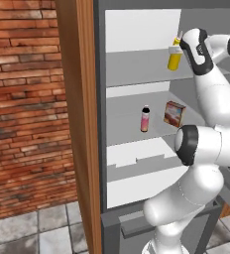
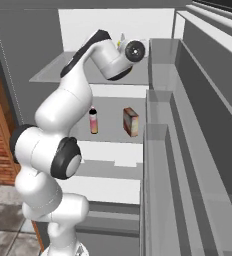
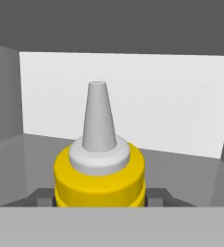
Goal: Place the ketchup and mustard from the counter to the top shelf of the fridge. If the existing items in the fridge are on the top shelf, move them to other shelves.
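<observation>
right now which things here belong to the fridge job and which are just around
Job:
mustard, shut in the gripper
top shelf
fridge
pink bottle, lower shelf
reddish-brown box, same shelf

Just around:
brick wall
tiled floor

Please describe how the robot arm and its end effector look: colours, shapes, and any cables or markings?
The arm is made of glossy white, rounded segments joined by dark, nearly black joint bands and round dark caps. No cables or markings are visible. The end effector shows two small dark grey, blocky fingers.
</observation>
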Motion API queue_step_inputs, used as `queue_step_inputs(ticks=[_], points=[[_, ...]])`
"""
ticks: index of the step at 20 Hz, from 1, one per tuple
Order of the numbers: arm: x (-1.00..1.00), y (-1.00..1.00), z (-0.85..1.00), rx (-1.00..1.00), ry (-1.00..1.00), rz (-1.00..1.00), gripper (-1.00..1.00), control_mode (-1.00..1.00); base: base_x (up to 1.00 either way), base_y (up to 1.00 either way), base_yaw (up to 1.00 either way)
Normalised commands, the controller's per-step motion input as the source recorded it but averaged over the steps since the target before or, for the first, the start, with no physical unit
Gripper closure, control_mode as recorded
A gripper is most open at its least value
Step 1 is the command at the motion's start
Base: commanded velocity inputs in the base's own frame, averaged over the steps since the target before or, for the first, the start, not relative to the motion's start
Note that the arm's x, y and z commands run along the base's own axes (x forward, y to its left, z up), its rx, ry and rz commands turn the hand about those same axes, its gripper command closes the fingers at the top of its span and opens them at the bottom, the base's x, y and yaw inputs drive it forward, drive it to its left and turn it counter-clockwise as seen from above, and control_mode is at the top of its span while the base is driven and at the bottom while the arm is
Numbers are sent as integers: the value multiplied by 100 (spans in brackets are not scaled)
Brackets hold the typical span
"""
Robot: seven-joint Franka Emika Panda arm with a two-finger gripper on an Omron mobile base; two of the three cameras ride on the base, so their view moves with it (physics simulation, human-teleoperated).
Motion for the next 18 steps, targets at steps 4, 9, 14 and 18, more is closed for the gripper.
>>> queue_step_inputs(ticks=[4,9,14,18], points=[[0,17,-12,-14,0,0,100,-100,0,0,0],[0,15,-1,-11,0,0,-100,-100,0,0,0],[0,0,0,0,0,0,-100,-100,0,0,0],[0,0,5,0,-1,0,-100,-100,0,0,0]])
